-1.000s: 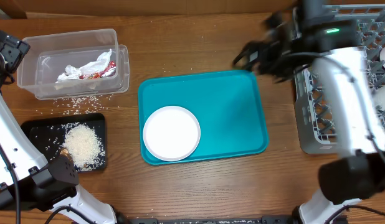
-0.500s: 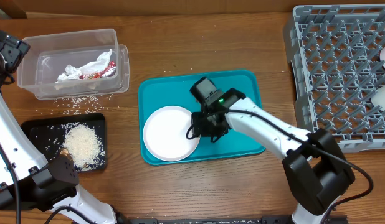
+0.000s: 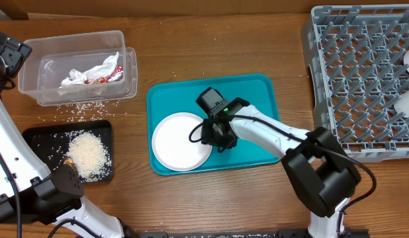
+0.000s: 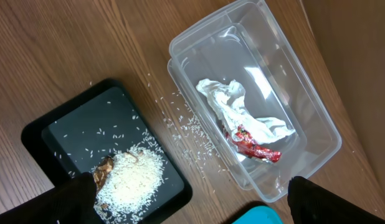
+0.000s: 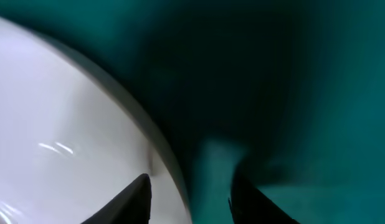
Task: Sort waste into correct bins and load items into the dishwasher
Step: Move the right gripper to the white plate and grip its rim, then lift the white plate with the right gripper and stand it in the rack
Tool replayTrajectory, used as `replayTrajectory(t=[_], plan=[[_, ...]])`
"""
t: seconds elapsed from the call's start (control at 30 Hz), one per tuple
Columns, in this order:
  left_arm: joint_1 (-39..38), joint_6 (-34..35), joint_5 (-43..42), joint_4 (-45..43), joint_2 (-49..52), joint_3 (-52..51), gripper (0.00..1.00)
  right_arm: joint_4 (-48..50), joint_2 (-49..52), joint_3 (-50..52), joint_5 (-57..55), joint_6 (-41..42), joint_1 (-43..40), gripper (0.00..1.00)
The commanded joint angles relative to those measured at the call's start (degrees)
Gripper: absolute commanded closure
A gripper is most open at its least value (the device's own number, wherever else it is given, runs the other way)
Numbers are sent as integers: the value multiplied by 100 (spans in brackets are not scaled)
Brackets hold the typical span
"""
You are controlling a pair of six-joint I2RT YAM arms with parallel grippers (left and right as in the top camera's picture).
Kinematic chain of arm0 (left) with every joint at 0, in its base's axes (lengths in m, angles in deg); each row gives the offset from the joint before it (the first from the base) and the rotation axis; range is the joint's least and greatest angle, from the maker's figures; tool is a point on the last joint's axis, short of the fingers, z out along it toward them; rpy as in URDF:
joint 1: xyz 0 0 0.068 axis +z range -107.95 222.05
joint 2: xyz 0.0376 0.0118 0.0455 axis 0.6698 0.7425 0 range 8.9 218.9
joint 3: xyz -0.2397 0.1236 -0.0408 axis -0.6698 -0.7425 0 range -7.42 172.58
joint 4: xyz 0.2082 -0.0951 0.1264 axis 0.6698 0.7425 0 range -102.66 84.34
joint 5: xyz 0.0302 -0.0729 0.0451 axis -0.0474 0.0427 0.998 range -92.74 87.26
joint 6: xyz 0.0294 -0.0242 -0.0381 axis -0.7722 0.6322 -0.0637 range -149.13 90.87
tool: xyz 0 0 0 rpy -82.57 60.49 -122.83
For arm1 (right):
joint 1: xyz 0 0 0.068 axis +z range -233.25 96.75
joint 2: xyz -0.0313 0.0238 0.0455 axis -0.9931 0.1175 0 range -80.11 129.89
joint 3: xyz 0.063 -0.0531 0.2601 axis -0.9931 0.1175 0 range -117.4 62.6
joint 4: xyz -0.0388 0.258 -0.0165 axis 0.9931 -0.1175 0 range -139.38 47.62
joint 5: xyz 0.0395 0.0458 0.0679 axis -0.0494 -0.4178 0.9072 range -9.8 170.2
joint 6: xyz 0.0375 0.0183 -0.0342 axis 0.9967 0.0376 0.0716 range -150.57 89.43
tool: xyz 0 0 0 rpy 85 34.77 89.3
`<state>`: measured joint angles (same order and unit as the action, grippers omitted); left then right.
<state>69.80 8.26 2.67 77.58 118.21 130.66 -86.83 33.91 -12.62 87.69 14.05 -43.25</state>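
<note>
A large white plate (image 3: pixel 181 141) lies on the teal serving tray (image 3: pixel 251 106). My right gripper (image 3: pixel 206 135) is low at the plate's right rim. In the right wrist view it (image 5: pixel 189 182) is open, with one finger over the plate (image 5: pixel 55 124) and the other over the teal tray (image 5: pixel 292 93). My left gripper (image 4: pixel 192 190) is open and empty, high above the clear tub (image 4: pixel 304 106) and the black tray (image 4: pixel 86 124). The tub holds a white napkin (image 4: pixel 233 106) and a red wrapper (image 4: pixel 255 146). The black tray holds rice (image 4: pixel 136 177) and a brown scrap (image 4: pixel 104 171).
The grey dish rack (image 3: pixel 363 79) stands at the right, with white dishes (image 3: pixel 408 102) at its right edge. Loose rice grains (image 3: pixel 85 108) lie on the wood between the tub (image 3: pixel 42 59) and the black tray (image 3: pixel 39 139). The left arm (image 3: pixel 7 56) stands at the far left.
My right arm has swung from the dish rack over to the teal tray and has come down at the plate's right rim. The left arm has not moved.
</note>
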Motion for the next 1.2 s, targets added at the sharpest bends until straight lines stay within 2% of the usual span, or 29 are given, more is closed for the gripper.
replayTrajectory(t=[0.0,0.03,0.07,0.1,0.17,0.33,0.5,0.6,0.73,0.9,1.17], plan=[[-42,33,55,-9,9,9,0,26,144,28,-103,192,11,64],[-42,33,55,-9,9,9,0,28,144,28,-103,192,11,73],[-42,33,55,-9,9,9,0,28,144,26,-105,190,11,90],[-42,33,55,-11,9,9,0,26,142,17,-103,190,11,96],[-42,33,55,-11,9,9,0,-111,116,-136,-50,186,-9,96],[-42,33,55,-9,9,9,0,-1172,-319,-1335,-162,-566,-566,96],[-42,33,55,-9,9,9,0,-2826,-654,-3032,-1266,-1351,-1762,96],[-42,33,57,-9,9,9,0,-3434,-667,-3936,-1624,-2044,-2597,96],[-42,33,55,-9,9,9,0,-3346,-667,-4481,-2559,-2785,-3700,96],[-42,33,57,-9,9,9,0,-2874,-557,-4470,-3630,-2865,-4546,96],[-42,33,55,-9,9,9,0,-2142,70,-4393,-4682,-2857,-4780,96]])
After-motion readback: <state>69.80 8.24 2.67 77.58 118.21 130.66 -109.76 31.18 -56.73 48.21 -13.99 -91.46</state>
